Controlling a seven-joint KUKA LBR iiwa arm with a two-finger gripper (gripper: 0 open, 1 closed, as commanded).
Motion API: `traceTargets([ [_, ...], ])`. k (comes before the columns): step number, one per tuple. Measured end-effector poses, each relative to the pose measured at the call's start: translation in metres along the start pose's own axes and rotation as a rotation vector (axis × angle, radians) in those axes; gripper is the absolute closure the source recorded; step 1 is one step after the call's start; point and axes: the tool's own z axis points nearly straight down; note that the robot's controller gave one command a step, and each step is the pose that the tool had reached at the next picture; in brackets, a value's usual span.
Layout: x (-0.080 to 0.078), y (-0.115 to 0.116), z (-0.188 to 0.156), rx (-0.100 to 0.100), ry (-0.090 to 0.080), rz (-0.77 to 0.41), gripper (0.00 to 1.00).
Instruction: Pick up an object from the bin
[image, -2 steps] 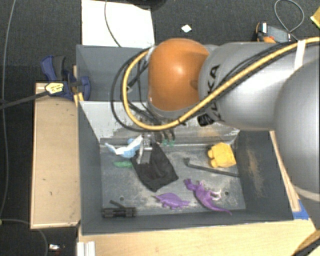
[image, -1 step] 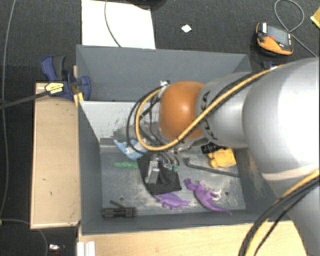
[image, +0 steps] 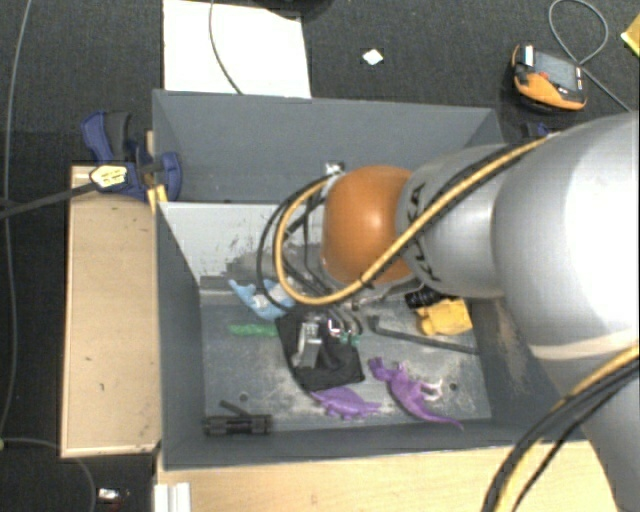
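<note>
the claw sits low over a black piece; its spread cannot be told. the nearest purple toy might snag.

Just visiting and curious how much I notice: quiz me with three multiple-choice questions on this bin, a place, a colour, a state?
1. Where in the bin is the yellow thing? A) the view's right part B) near-left corner C) middle of the front edge
2. The two toy lizards are: A) red B) purple C) white
3. The gripper is: A) down inside the bin B) resting on the rim C) outside it
1 A: it lies toward the right wall. 2 B: both look purple. 3 A: it hangs low mid-bin, by a black thing.
</note>
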Motion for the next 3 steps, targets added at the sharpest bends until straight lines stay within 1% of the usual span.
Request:
traceTargets([
  [1,-0.0052,0.0029,-0.0006,0.003,0.008,0.006,0.00],
  [2,-0.0025,0.0014,-0.0020,-0.001,0.001,0.008,0.00],
  [3,-0.0065,0.0031,-0.0031,0.000,0.002,0.014,1.00],
])
